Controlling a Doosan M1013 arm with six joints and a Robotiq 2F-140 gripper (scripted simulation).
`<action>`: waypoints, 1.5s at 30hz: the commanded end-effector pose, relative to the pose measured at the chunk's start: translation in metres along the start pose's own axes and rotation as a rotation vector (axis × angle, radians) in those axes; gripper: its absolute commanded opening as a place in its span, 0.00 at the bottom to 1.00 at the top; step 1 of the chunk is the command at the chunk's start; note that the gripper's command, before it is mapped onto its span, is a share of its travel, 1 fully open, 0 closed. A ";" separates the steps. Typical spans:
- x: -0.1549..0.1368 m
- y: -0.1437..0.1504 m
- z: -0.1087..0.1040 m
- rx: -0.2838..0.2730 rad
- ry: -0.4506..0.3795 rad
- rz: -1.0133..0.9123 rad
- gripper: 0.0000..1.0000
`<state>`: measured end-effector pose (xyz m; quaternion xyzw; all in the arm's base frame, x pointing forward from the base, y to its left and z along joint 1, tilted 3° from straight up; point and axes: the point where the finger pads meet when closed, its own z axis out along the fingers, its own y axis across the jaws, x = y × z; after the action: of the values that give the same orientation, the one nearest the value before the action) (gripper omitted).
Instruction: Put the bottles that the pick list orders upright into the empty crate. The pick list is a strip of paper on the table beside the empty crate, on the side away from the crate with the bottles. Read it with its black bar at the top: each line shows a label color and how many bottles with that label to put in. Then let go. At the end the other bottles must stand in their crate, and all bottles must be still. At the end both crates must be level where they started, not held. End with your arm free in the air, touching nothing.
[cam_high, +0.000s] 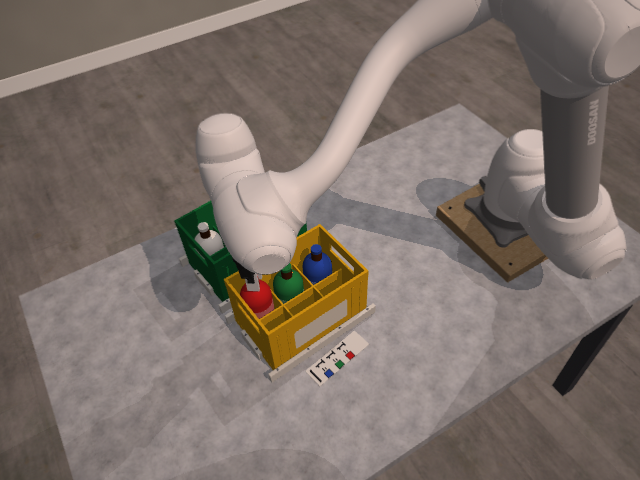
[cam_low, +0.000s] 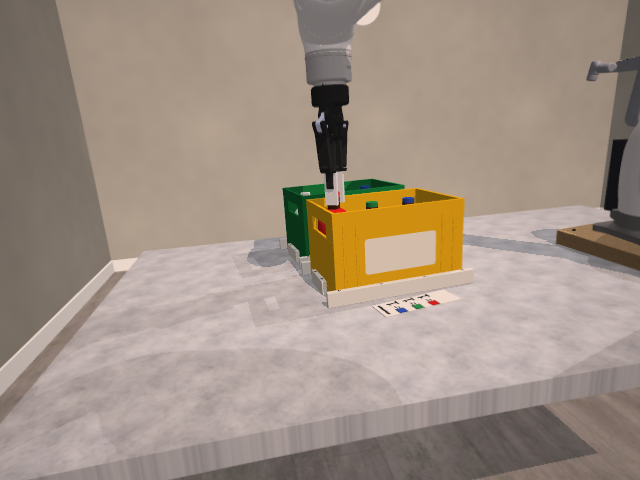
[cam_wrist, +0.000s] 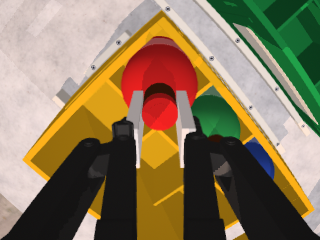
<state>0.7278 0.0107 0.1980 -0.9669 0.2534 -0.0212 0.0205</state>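
My gripper (cam_high: 252, 283) (cam_low: 334, 194) (cam_wrist: 159, 106) is shut on the cap and neck of a red bottle (cam_high: 256, 296) (cam_low: 337, 210) (cam_wrist: 160, 65). The bottle is upright in a corner compartment of the yellow crate (cam_high: 356, 289) (cam_low: 449, 248) (cam_wrist: 42, 160); its shoulder shows slightly above the rim, its base is hidden. A green bottle (cam_high: 288, 284) (cam_wrist: 215, 116) and a blue bottle (cam_high: 316, 266) (cam_wrist: 260, 157) stand in the same row. The green crate (cam_high: 206, 268) (cam_low: 295, 227) holds a white bottle (cam_high: 208, 242) and a blue-capped one (cam_low: 364, 187). The pick list (cam_high: 357, 338) (cam_low: 448, 296) reads blue 1, green 1, red 1.
Pale rails (cam_high: 325, 343) (cam_low: 403, 290) lie along the crates' bases. The green crate stands close behind the yellow one, and the arm hides part of it in the top view. The arm's wooden base board (cam_high: 465, 242) (cam_low: 594, 248) is at the right.
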 end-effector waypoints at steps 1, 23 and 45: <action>0.000 0.000 0.000 0.000 0.000 0.000 0.00; 0.000 0.000 0.009 0.000 0.000 0.000 0.00; 0.000 0.000 0.019 0.000 0.000 0.000 0.00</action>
<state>0.7288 0.0113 0.1793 -0.9669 0.2534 -0.0212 0.0205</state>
